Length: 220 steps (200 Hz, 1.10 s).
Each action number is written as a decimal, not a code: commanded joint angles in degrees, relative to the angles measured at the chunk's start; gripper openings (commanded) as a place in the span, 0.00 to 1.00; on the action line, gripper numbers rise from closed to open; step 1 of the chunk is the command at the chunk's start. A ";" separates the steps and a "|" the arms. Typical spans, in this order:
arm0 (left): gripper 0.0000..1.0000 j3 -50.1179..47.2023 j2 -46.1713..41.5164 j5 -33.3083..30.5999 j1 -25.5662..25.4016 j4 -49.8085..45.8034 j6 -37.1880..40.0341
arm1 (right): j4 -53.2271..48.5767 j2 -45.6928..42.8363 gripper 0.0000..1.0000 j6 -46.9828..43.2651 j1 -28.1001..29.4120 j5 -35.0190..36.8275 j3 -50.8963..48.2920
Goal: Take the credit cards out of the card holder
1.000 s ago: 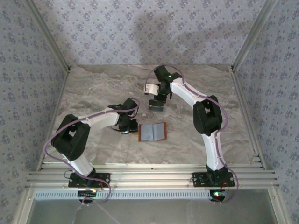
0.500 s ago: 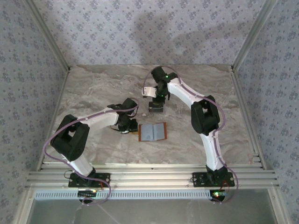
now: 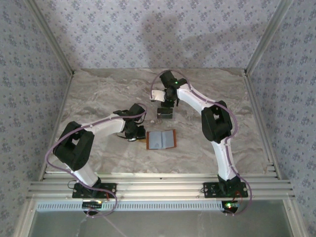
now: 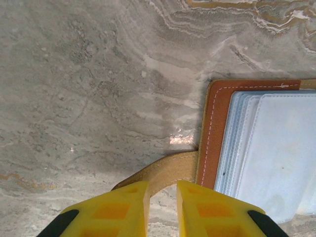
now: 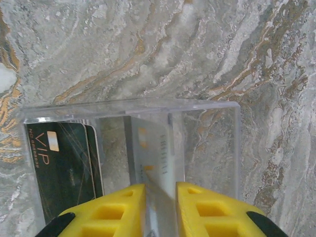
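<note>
One pale card point(image 5: 157, 153), released by the right gripper point(image 5: 160, 197), is in a clear tray point(image 5: 212, 128) just beyond the card holder point(image 3: 161, 139); a dark card point(image 5: 64, 168) is laid inside that tray. The holder is spread open, its strap point(image 4: 163, 170) under the left gripper's parted fingertips.

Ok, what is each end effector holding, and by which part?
The left end effector holds nothing, its parted fingertips over the card holder's tan strap; the right end effector holds nothing either, having released a pale card in the clear tray.
</note>
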 commanded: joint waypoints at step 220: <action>0.22 0.31 -2.08 -0.40 0.22 -1.61 -0.04 | 8.40 -1.55 0.34 2.92 -1.07 0.66 -4.28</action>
